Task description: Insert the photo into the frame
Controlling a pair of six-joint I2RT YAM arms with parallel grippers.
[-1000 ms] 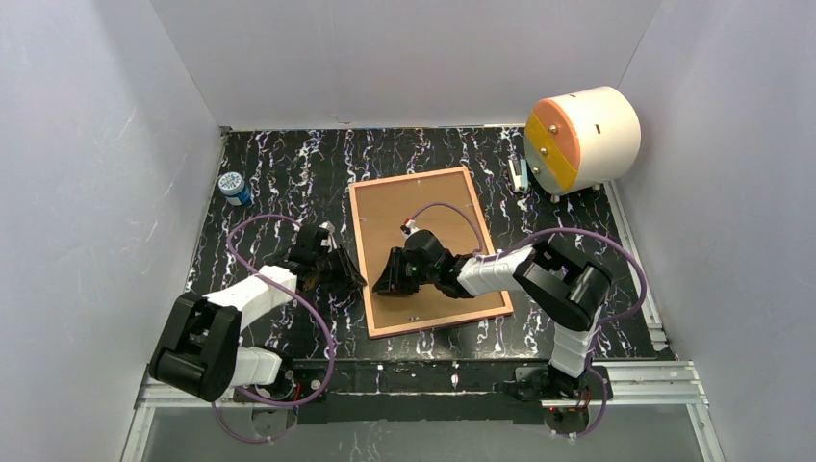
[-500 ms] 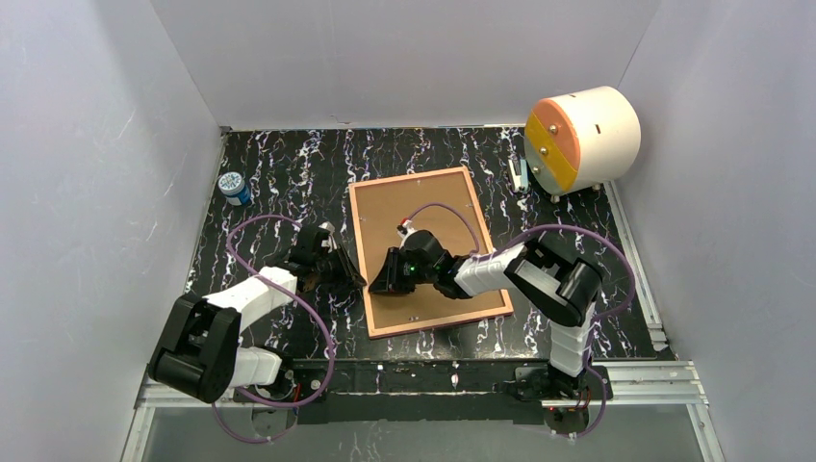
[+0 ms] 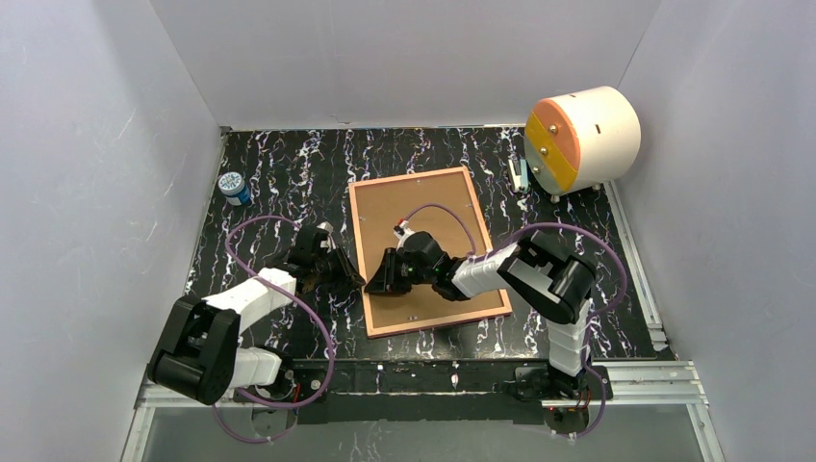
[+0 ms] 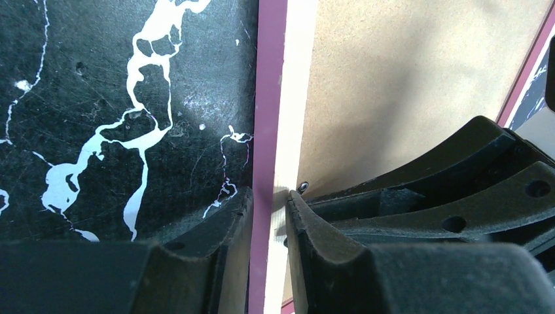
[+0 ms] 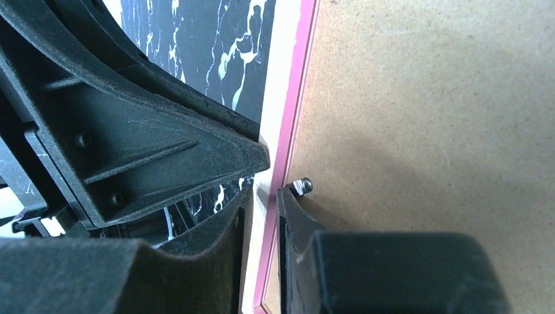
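Marbled tabletop; frame (pink rim, brown back) in grip of left end effector, right end effector.

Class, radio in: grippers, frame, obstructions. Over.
Left gripper, right gripper both clamp one rail of thin pink-and-wood picture frame. Frame back-up. Flat brown backing board fills it; photo unseen.

One left gripper, one right gripper, one frame between them, one drum farther right, one jar farther left.
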